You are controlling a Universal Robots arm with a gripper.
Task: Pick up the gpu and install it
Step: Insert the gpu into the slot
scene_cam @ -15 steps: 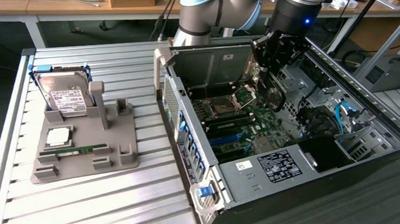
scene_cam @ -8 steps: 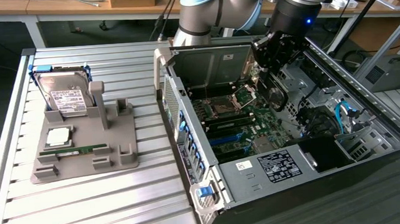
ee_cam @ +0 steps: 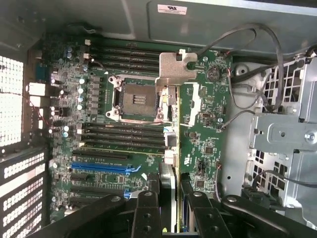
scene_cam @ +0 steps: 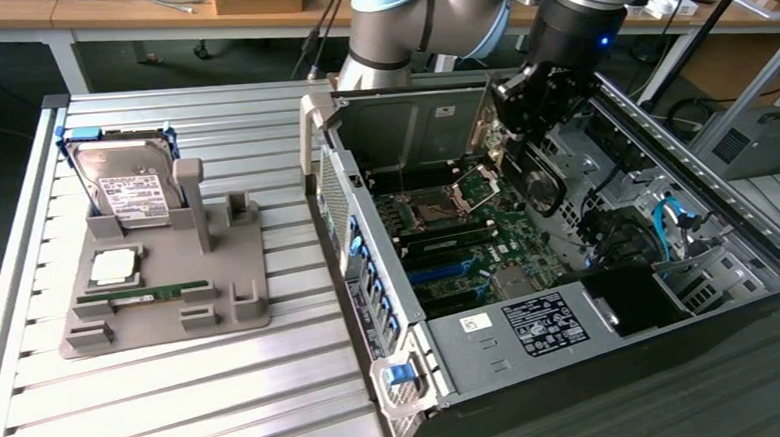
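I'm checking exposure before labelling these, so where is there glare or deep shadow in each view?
Exterior view: the metal table shines in bright streaks, while the inside of the computer case looks dimmer. Wrist view: the perforated panel is washed out white, the green board is evenly lit, and the gripper holding the card is nearly black.

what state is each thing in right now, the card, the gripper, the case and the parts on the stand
gpu: gripped, held above the motherboard, not seated
gripper: shut on the gpu
computer case: side open
cpu socket: empty
hard drive: upright in the grey holder
memory stick: lying flat on the grey holder
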